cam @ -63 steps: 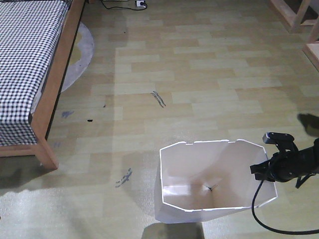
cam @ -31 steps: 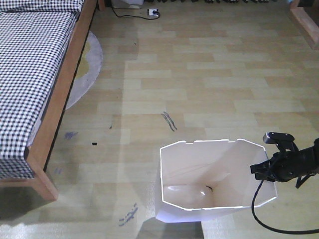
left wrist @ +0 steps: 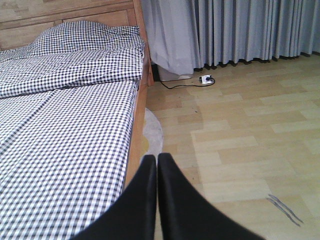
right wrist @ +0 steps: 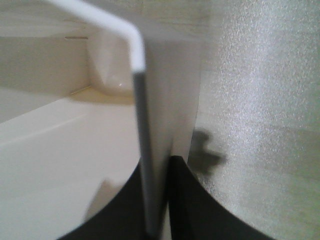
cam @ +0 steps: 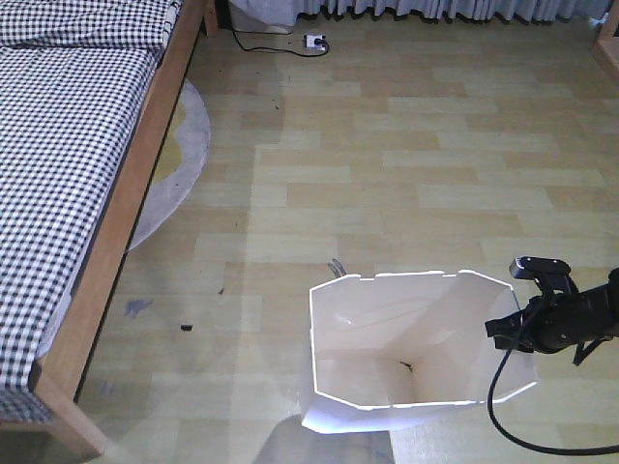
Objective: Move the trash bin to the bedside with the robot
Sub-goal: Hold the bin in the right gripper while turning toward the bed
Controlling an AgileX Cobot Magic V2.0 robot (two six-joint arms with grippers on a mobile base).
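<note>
- The white thin-walled plastic trash bin (cam: 387,333), with an angular faceted rim and a cream-white inside, was held above the light wood-plank floor (cam: 435,174), low in the front view and right of centre.
- The small black right gripper (cam: 505,332) met the bin's right-hand rim from the side, at the end of a slim black arm. A black cable (cam: 498,420) looped down below it.
- In the right wrist view, its two black fingers (right wrist: 117,215) sat one on each side of the bin's thin wall, one inside and one outside. They were clamped on that wall below the rim.
- The light-brown wooden-framed bed (cam: 68,164), covered in black-and-white gingham bedding, ran along the left side of the front view. It was well apart from the bin, with bare floor between them.
- A round grey rug (cam: 186,159) showed from under the bed's side rail.
- The black left gripper (left wrist: 157,165) pointed toward the bed's side rail and the floor beside it. Its fingers (left wrist: 142,195) were pressed together with nothing between them.
- In the left wrist view, a checked pillow (left wrist: 85,32) lay against the wooden headboard (left wrist: 75,15).
- Grey curtains (left wrist: 230,30) hung to the floor beyond the bed, and a white power strip (left wrist: 206,79) with a black cord lay at their foot.
- Dark scuff marks (left wrist: 282,206) streaked the floor, and in the front view they lay just behind the bin's back rim.
</note>
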